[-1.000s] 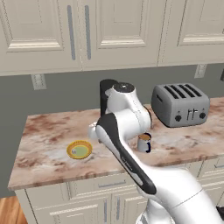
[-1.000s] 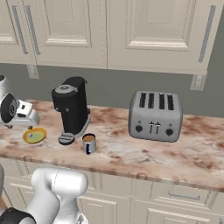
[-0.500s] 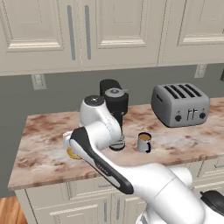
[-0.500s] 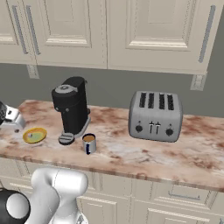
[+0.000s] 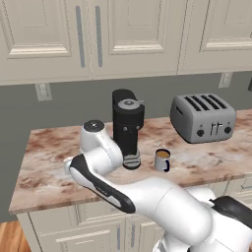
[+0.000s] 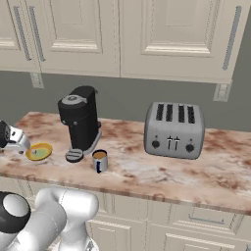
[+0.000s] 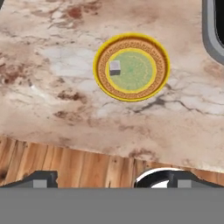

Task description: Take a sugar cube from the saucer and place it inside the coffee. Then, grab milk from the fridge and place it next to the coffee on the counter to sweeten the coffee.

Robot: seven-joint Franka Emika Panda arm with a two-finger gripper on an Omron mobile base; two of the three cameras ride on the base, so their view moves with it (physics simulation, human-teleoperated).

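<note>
The saucer (image 7: 131, 68), yellow-rimmed with a pale green centre, lies on the counter (image 7: 52, 78) with a small white sugar cube (image 7: 114, 68) on its left part. My gripper (image 7: 112, 180) hangs above the counter's front edge, short of the saucer, jaws wide open and empty. In the right base view my hand (image 6: 11, 138) hovers just left of the saucer (image 6: 39, 151). The coffee (image 6: 99, 161) stands right of it, mug (image 5: 162, 160) upright. My arm hides the saucer in the left base view. Milk and fridge are out of view.
A tall black coffee machine (image 6: 78, 122) stands between saucer and mug, its base (image 7: 214, 26) near the mug. A silver toaster (image 6: 174, 130) sits further right. Wood floor (image 7: 65, 162) shows below the counter's front edge. Cream cabinets hang above.
My arm has swung left, uncovering the coffee machine in the left base view and covering the saucer. The hand has dropped a little beside the saucer. The jaws stayed open.
</note>
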